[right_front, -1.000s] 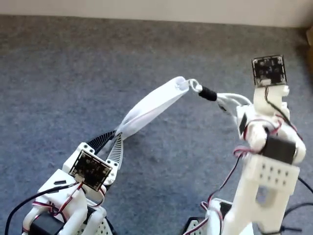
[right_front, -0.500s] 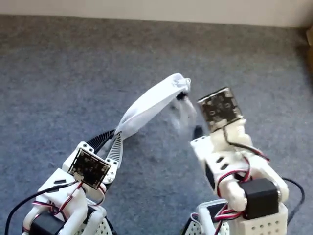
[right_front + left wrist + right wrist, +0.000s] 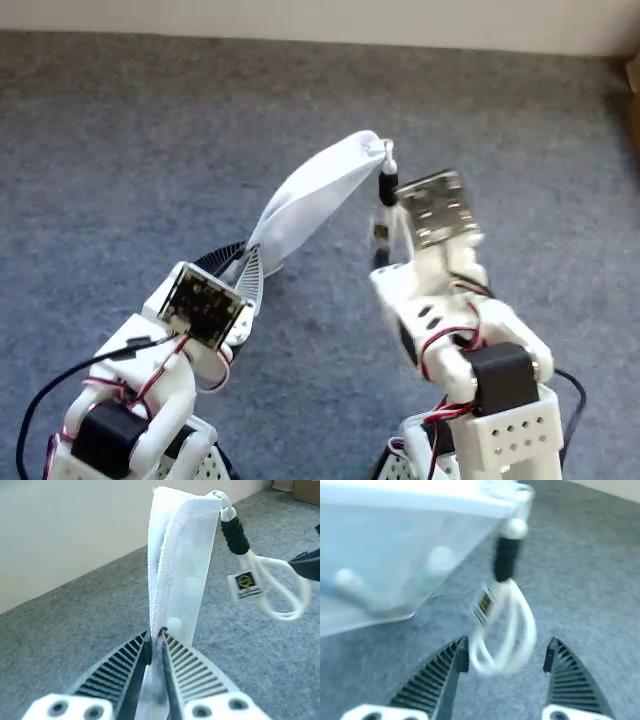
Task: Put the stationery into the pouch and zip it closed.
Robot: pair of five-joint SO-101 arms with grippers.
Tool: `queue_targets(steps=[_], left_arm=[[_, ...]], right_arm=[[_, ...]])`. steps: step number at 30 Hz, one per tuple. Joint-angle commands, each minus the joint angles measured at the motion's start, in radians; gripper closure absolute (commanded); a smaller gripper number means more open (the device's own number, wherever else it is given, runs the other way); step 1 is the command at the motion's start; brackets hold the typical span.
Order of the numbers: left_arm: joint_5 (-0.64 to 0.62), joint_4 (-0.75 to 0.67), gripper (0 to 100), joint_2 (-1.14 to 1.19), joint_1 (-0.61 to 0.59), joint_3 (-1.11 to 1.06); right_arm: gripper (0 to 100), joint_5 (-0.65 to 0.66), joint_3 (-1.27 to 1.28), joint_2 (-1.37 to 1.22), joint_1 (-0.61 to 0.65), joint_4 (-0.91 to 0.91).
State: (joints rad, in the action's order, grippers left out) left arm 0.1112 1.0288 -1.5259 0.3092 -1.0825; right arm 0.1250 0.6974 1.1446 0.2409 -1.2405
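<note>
Right wrist view: right gripper (image 3: 507, 647) wide apart, zipper cord (image 3: 506, 562) now slack between; left gripper (image 3: 156, 639) still clamping pouch (image 3: 187, 565).

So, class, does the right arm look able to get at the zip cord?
Probably yes. The right arm has its jaws open, and the cord hangs free just ahead of them, nothing between. The left arm holds the pouch up.

Grey carpet (image 3: 140, 150), pale wall (image 3: 300, 15) along its far edge
</note>
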Motion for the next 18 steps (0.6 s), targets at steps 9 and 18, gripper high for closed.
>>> queue_targets(steps=[9,18], left_arm=[[-0.008,-0.074,90,0.349,0.047,0.102],[-0.011,-0.031,77,0.349,0.130,0.105]], right_arm=[[76.7,-0.061,0.130,0.019,-0.166,0.163],[76.7,-0.061,0.139,0.019,-0.168,0.165]])
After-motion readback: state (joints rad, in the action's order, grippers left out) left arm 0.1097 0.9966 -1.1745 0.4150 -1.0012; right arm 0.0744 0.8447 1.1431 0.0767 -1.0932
